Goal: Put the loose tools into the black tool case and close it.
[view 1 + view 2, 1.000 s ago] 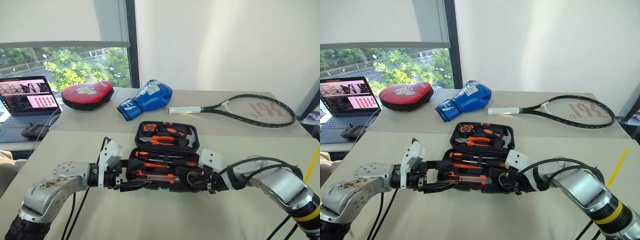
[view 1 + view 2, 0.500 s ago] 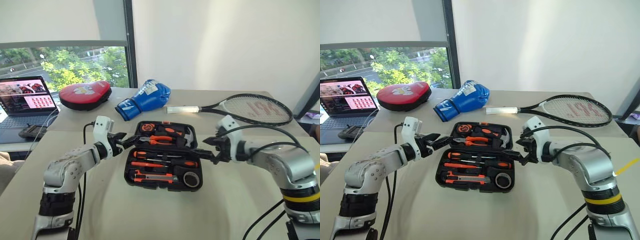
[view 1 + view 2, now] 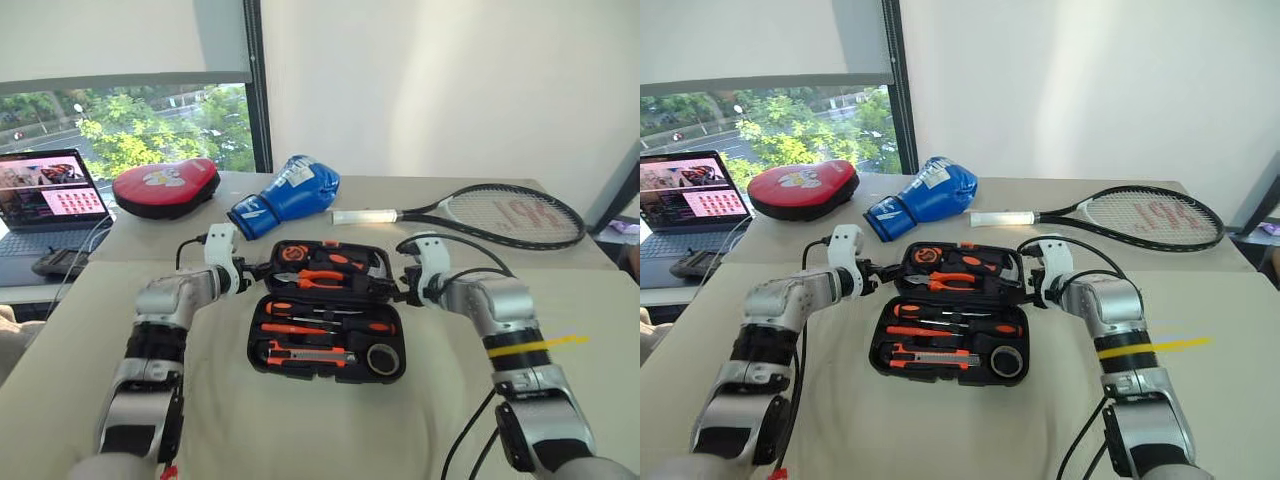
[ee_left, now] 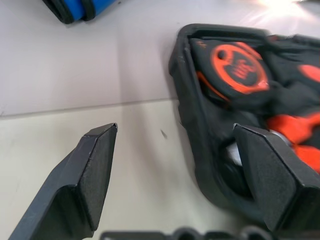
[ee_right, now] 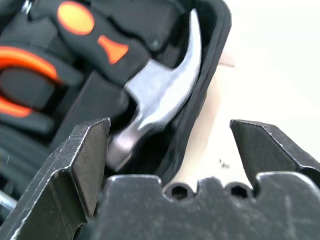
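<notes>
case (image 3: 330, 318): matt blk moulded plastic | hammer head (image 5: 155, 107): smooth bare metal | table (image 3: 300, 420): matt beige

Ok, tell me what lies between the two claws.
The far half of the black tool case, holding the pliers and hammer, spans between the left claw and right claw; see the left eye view.

Both arms are silver-grey metal with black joints and loose black cables. The right forearm carries a yellow band. White wrist housings lead to 2 black, wedge-shaped fingers (image 4: 95, 170) each.
</notes>
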